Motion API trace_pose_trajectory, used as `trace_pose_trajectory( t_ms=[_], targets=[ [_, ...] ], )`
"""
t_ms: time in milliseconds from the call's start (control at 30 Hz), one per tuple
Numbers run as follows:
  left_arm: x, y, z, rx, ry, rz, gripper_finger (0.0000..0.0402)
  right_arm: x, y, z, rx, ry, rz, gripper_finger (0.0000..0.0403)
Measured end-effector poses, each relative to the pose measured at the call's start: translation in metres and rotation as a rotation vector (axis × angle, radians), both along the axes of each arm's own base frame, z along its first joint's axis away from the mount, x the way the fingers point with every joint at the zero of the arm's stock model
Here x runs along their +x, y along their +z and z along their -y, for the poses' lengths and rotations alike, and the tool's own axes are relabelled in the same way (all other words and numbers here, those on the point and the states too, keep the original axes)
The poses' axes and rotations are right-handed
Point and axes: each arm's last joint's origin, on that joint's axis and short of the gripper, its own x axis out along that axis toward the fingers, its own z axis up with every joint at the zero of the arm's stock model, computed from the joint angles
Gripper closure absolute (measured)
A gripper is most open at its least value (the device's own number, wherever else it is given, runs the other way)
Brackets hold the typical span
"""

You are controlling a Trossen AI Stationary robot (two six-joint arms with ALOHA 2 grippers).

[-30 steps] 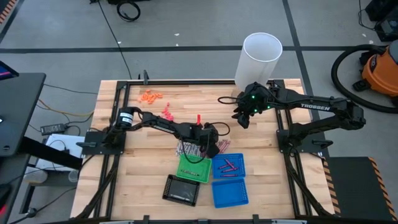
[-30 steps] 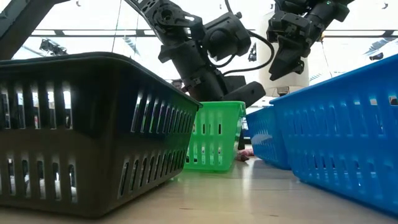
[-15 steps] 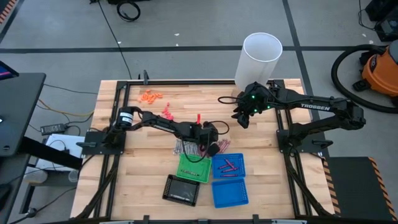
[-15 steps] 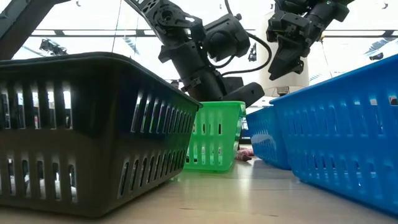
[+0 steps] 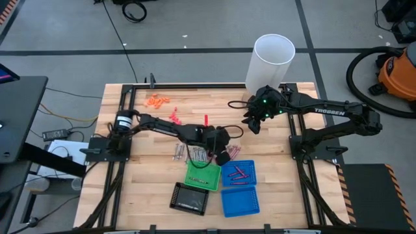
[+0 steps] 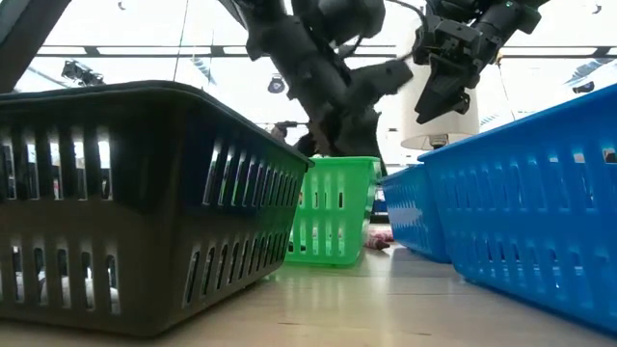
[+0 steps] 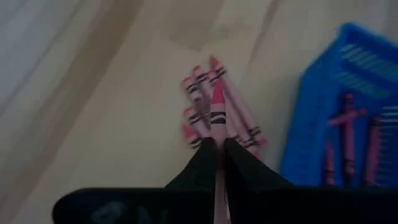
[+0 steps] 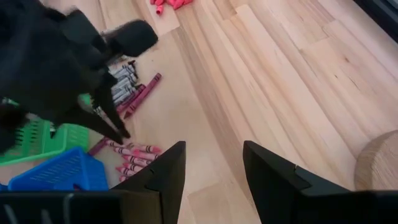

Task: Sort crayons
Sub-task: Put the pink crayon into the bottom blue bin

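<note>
Above tabletop [image 5: 149,123] middle, just beside blue tray [image 7: 348,106], my left tool [image 7: 219,149] clamped on one pink-red crayon [image 7: 217,106], tip pointing forward over loose pink crayons [image 7: 205,118] lying below. More crayons [image 5: 195,155], grey and maroon, lay on wood beside green tray [image 5: 203,174]. My right tool [image 8: 214,163] hung over tabletop's far right part, fingers apart, holding nothing.

I see the surface [image 5: 149,188] as pale matt planked wood; slotted baskets [image 6: 521,202] glossy plastic; crayons [image 7: 214,115] paper-wrapped, waxy.
</note>
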Motion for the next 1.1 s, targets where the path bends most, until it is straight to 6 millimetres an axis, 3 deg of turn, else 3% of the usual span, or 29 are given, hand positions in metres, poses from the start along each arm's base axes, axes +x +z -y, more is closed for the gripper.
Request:
trace_pose_trajectory(
  t_ms=[133, 267, 533, 800, 933, 1100],
  targets=[
    [0.000, 0.024, 0.007, -0.073, -0.152, 0.101, 0.0390, 0.000, 0.000, 0.002, -0.026, -0.036, -0.010, 0.0234],
    [-0.003, 0.023, 0.019, -0.209, -0.287, 0.087, 0.0388, -0.003, -0.001, 0.005, -0.043, -0.136, -0.036, 0.0234],
    [-0.003, 0.028, 0.048, -0.308, -0.410, 0.124, 0.0387, -0.003, -0.001, 0.006, -0.042, -0.117, -0.035, 0.0234],
    [0.002, 0.036, 0.056, -0.330, -0.458, 0.231, 0.0386, -0.004, -0.004, 0.005, -0.006, -0.133, -0.056, 0.0234],
    [0.009, 0.029, 0.070, -0.325, -0.505, 0.285, 0.0386, -0.003, -0.003, 0.007, -0.008, -0.194, -0.051, 0.0234],
    [0.013, 0.013, 0.102, -0.329, -0.580, 0.329, 0.0386, -0.004, -0.003, 0.008, -0.022, -0.249, -0.056, 0.0234]
  ],
)
